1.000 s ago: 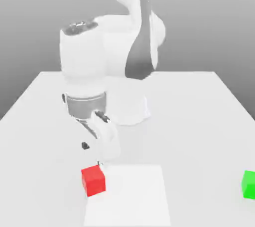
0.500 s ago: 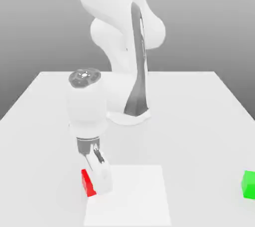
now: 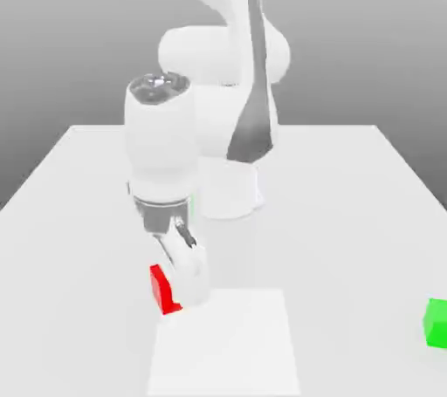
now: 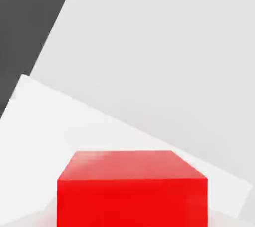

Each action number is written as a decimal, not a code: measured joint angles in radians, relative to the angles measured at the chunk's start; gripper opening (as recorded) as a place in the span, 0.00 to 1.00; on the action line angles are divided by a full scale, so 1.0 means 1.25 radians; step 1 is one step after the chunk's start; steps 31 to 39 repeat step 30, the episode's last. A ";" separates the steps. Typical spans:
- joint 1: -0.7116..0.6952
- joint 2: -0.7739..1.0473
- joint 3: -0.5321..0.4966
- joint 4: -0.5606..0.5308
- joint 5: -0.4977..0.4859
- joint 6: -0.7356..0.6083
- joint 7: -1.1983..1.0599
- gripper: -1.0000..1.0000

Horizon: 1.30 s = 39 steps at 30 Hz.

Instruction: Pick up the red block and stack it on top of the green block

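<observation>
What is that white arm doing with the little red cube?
The white robot arm has gripped and lifted the red block, which is partly hidden behind the fingers, near the corner of a lighter square patch on the table. The green block it is meant to be stacked on sits alone at the exterior view's right edge, far from the red one. Nothing is stacked yet.

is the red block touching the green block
Apart. The exterior view shows the red block in the gripper, with bare table separating it from the green block at that view's right.
</observation>
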 joint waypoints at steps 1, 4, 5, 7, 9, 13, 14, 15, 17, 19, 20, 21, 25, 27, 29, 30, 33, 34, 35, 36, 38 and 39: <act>0.017 0.005 0.010 0.011 -0.006 -0.007 0.034 0.00; 0.072 0.020 0.034 0.046 -0.023 -0.028 0.139 0.00; 0.092 0.026 0.041 0.058 -0.026 -0.035 0.173 0.00; 0.122 0.037 0.063 0.081 -0.035 -0.049 0.241 0.00; 0.156 0.048 0.081 0.104 -0.041 -0.063 0.307 0.00; 0.224 0.070 0.121 0.151 -0.049 -0.090 0.437 0.00; 0.241 0.075 0.132 0.163 -0.051 -0.097 0.469 0.00; 0.258 0.080 0.143 0.174 -0.052 -0.104 0.501 0.00; 0.293 0.090 0.165 0.197 -0.053 -0.117 0.564 0.00; 0.328 0.100 0.186 0.220 -0.053 -0.130 0.626 0.00; 0.348 0.104 0.194 0.232 -0.052 -0.136 0.656 0.00; 0.365 0.108 0.204 0.243 -0.051 -0.143 0.687 0.00; 0.411 0.177 0.207 0.269 -0.079 -0.100 0.766 0.00; 0.426 0.228 0.191 0.273 -0.102 -0.053 0.786 1.00; 0.426 0.228 0.191 0.273 -0.102 -0.053 0.786 1.00; 0.426 0.228 0.191 0.273 -0.102 -0.053 0.786 1.00; 0.426 0.228 0.191 0.273 -0.102 -0.053 0.786 1.00; 0.426 0.228 0.191 0.273 -0.102 -0.053 0.786 1.00; 0.426 0.228 0.191 0.273 -0.102 -0.053 0.786 1.00; 0.426 0.228 0.191 0.273 -0.102 -0.053 0.786 1.00; 0.426 0.228 0.191 0.273 -0.102 -0.053 0.786 1.00; 0.426 0.228 0.191 0.273 -0.102 -0.053 0.786 1.00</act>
